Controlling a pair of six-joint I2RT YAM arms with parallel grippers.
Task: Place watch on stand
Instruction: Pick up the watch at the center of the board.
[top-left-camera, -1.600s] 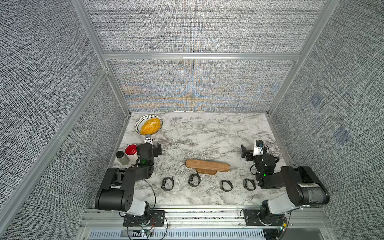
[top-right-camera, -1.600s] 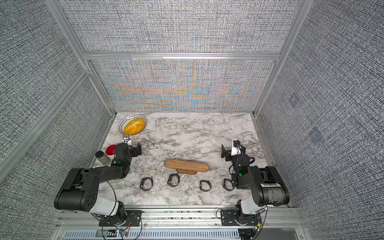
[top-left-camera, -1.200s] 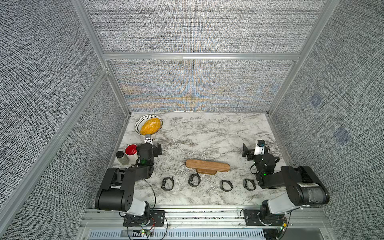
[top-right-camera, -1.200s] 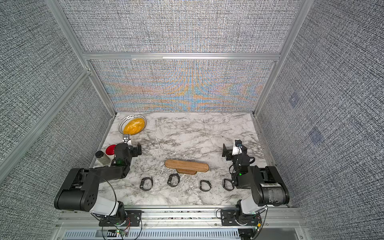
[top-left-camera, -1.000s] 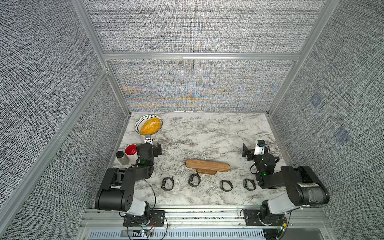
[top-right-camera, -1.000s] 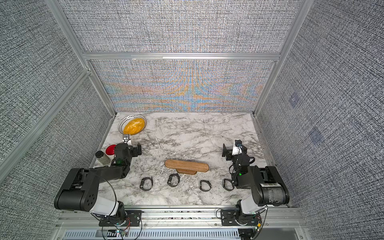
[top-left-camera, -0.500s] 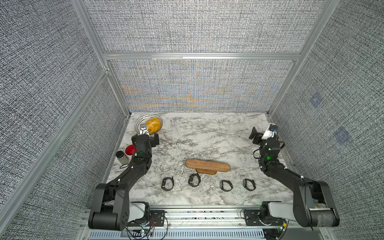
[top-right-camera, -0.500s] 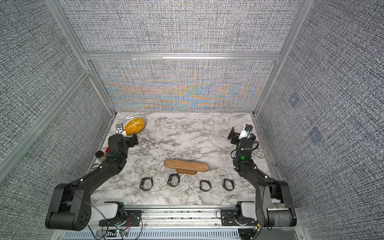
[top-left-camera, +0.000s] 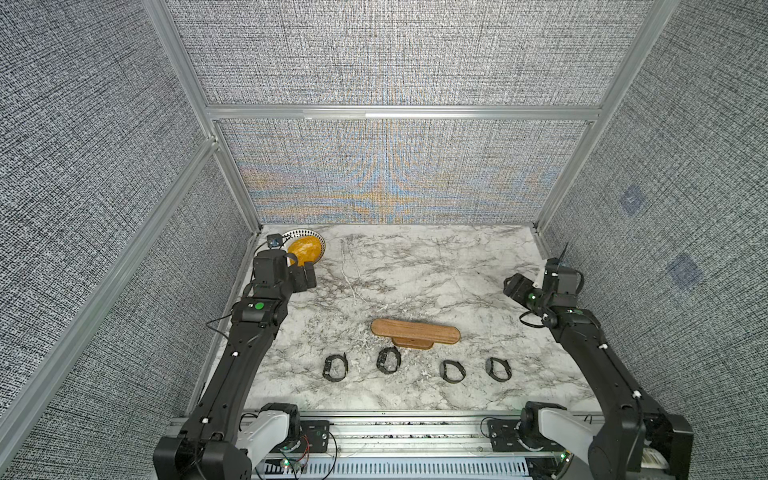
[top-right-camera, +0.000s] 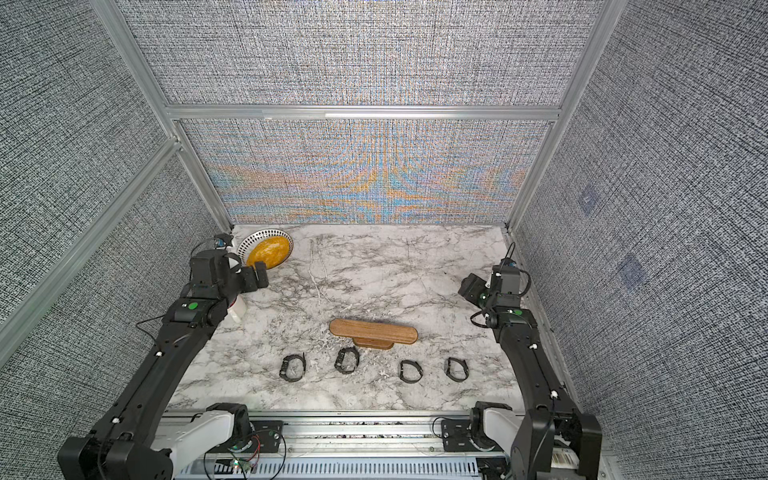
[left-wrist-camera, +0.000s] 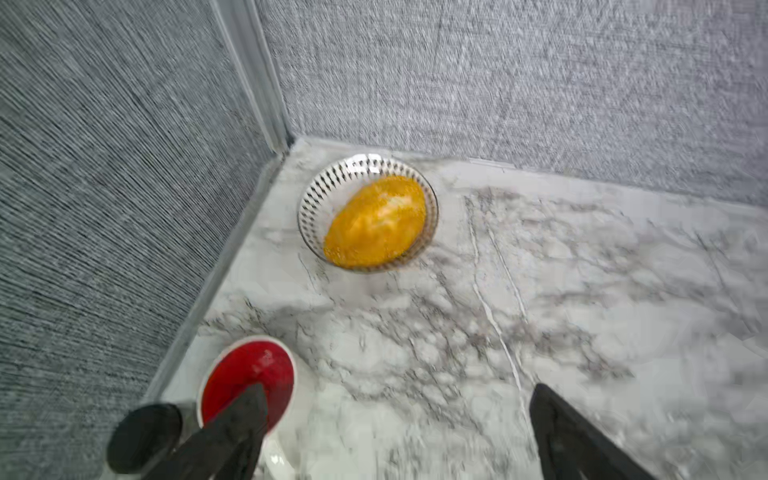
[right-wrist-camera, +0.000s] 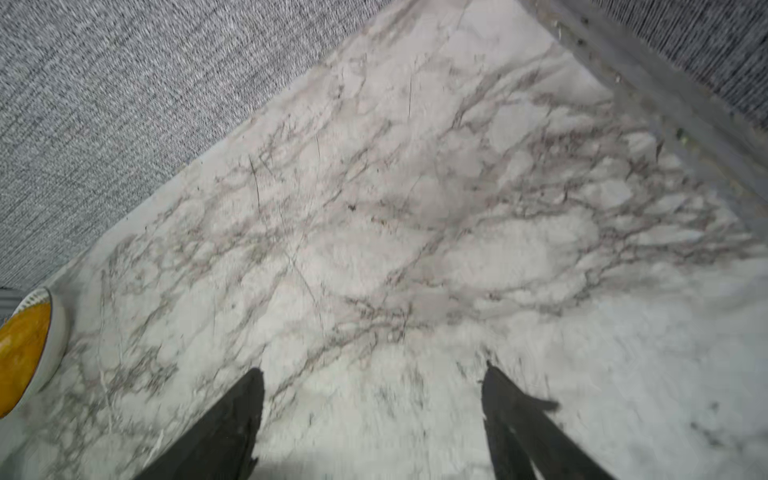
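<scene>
The stand (top-left-camera: 415, 332) (top-right-camera: 373, 331), a long brown wooden bar on a short base, sits at the table's middle with nothing on it. Several black watches lie in a row in front of it, among them one (top-left-camera: 388, 360) just before the stand and one (top-left-camera: 498, 369) furthest right. My left gripper (top-left-camera: 306, 276) (left-wrist-camera: 399, 392) hangs open and empty at the far left, well away from the watches. At the right edge my right gripper (top-left-camera: 513, 286) (right-wrist-camera: 373, 372) is also open and empty over bare marble. No watch shows in either wrist view.
A patterned bowl (top-left-camera: 316, 243) (left-wrist-camera: 332, 183) holding something orange stands in the back left corner. A red-filled white cup (left-wrist-camera: 249, 370) and a dark round object (left-wrist-camera: 143, 436) sit by the left wall under the left arm. Grey walls close in three sides.
Both arms have lifted, with little sideways movement, carrying the grippers away from the table. The watches and stand have not moved.
</scene>
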